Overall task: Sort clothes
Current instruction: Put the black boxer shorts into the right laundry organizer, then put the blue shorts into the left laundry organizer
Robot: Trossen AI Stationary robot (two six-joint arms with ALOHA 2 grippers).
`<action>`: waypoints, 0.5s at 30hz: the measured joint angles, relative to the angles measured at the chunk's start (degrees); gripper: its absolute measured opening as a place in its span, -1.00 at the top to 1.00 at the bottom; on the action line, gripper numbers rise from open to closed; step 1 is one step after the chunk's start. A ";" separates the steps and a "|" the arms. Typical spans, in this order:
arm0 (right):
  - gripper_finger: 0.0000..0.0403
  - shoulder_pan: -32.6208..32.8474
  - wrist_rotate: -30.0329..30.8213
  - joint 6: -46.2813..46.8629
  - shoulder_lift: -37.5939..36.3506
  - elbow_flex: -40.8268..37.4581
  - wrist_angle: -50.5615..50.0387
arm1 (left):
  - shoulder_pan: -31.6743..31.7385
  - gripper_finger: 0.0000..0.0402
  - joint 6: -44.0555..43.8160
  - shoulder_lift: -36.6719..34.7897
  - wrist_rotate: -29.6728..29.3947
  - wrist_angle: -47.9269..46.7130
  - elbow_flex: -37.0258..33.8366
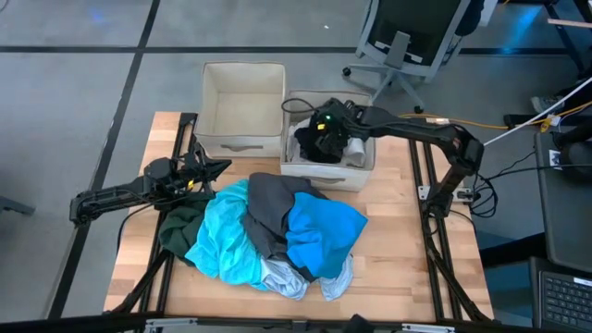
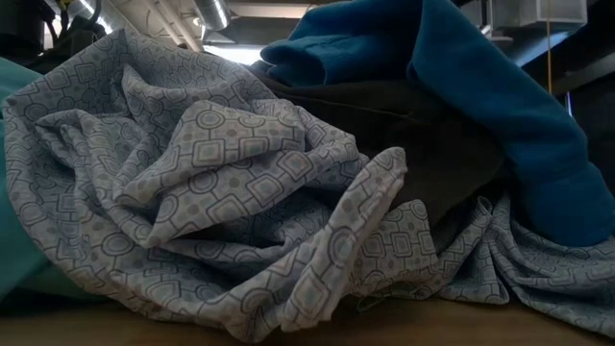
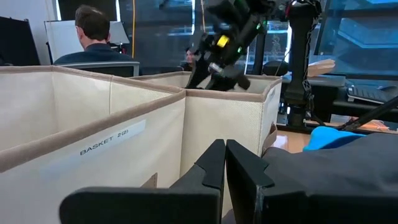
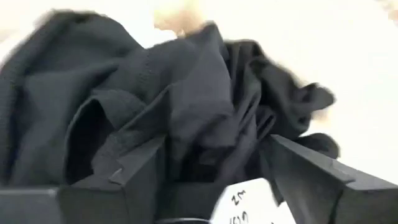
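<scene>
A pile of clothes lies in the table's middle: turquoise (image 1: 222, 236), dark grey (image 1: 273, 208), bright blue (image 1: 324, 231), dark green (image 1: 180, 222) and a pale blue-grey patterned piece (image 1: 287, 277), which fills the low view (image 2: 221, 183). A black garment (image 1: 314, 143) lies in the right beige box (image 1: 365, 171). My right gripper (image 1: 319, 129) is open over that box, its fingers on either side of the black garment (image 4: 186, 93). My left gripper (image 1: 220, 168) is shut and empty at the pile's left far side, before the left box (image 3: 93, 143). My right gripper is opening to let go of the black garment, its open fingers (image 4: 143, 168) standing on either side of a bunched fold (image 4: 205, 124). I cannot tell whether they touch the cloth. The garment lies in the box.
The left beige box (image 1: 242, 106) shows a bare inside; it is labelled BASKET 2(2). A white item (image 1: 356, 148) lies in the right box beside the black garment. A person sits in the room behind (image 3: 93, 31). An office chair (image 1: 407, 37) stands beyond the table.
</scene>
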 joint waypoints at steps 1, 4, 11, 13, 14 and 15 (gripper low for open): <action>-0.43 0.13 0.20 -0.01 -0.70 0.44 -0.70 | -0.01 0.97 0.00 0.01 -0.02 -0.02 -0.02; -0.48 1.29 0.70 -0.10 -3.12 1.26 -2.75 | -0.01 0.97 0.00 0.00 -0.01 0.00 -0.02; -0.49 6.61 1.79 -0.14 -10.35 1.65 -6.02 | 0.00 0.97 0.00 -0.01 -0.02 0.02 -0.01; -0.49 9.17 1.81 -0.12 -12.06 1.65 -6.25 | -0.01 0.97 0.00 -0.02 0.00 0.04 -0.02; -0.49 10.56 1.77 -0.12 -12.92 1.65 -6.46 | -0.01 0.97 0.00 -0.01 -0.02 0.02 -0.02; -0.48 12.00 1.74 -0.07 -13.70 1.65 -6.84 | 0.00 0.97 0.00 -0.02 -0.02 0.02 -0.02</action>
